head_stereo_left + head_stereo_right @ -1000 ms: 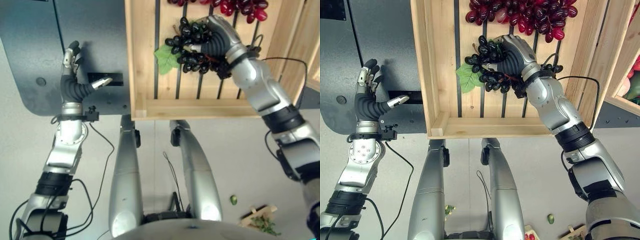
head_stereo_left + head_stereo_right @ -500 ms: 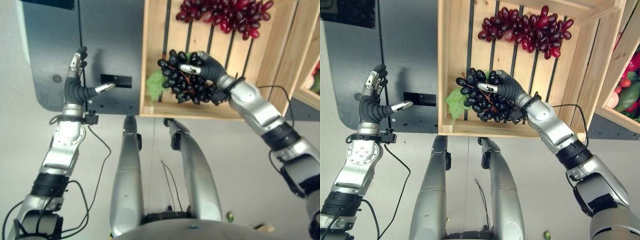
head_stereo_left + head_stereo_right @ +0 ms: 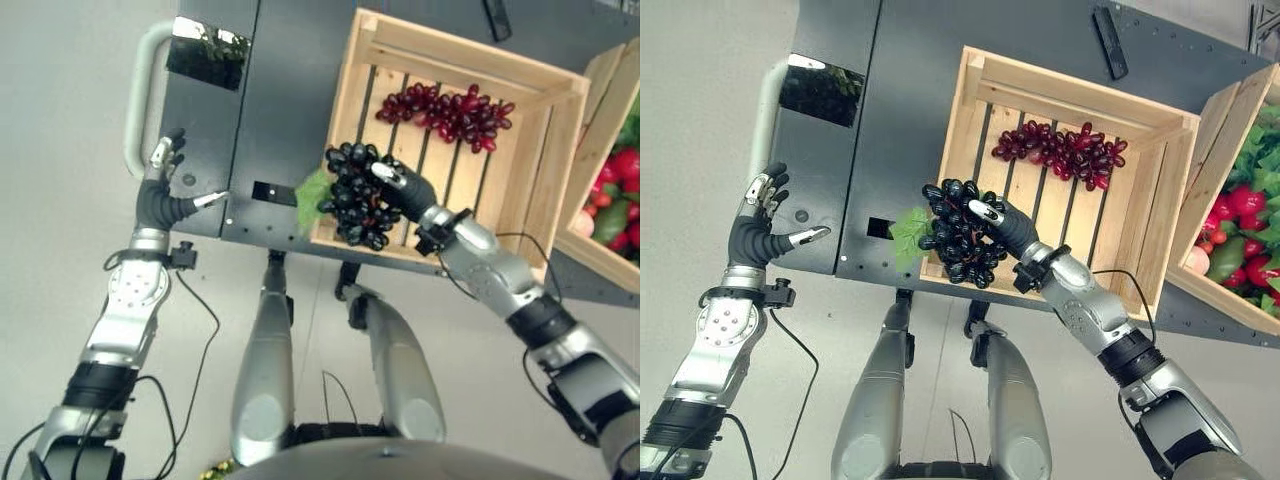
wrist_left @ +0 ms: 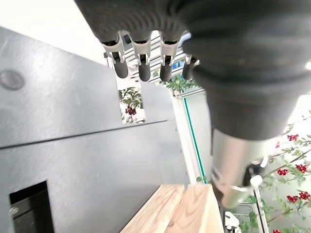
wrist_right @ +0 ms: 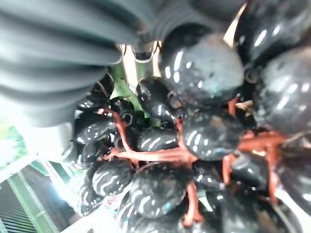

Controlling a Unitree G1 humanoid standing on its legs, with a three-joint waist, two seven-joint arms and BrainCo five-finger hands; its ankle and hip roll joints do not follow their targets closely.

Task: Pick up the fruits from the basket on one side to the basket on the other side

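While the right hand (image 3: 1002, 225) remains clamped on the black grape bunch (image 3: 958, 233), the bunch now hangs at the near left corner of the wooden crate (image 3: 1152, 215), lifted for transfer. The left hand (image 3: 758, 232) stays open over the dark table (image 3: 905, 120).

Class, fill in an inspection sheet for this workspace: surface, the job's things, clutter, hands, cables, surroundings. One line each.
Surface: dark grey table, bare where it shows.
Job's things: black grape bunch with green leaf, held over near-left corner of wooden crate; red grape bunch lying inside it.
Clutter: second crate of mixed produce at right.
Hands: right hand curled on black grapes; left hand open, beside table edge.
Cables: black cables looping along both arms.
Surroundings: pale floor.
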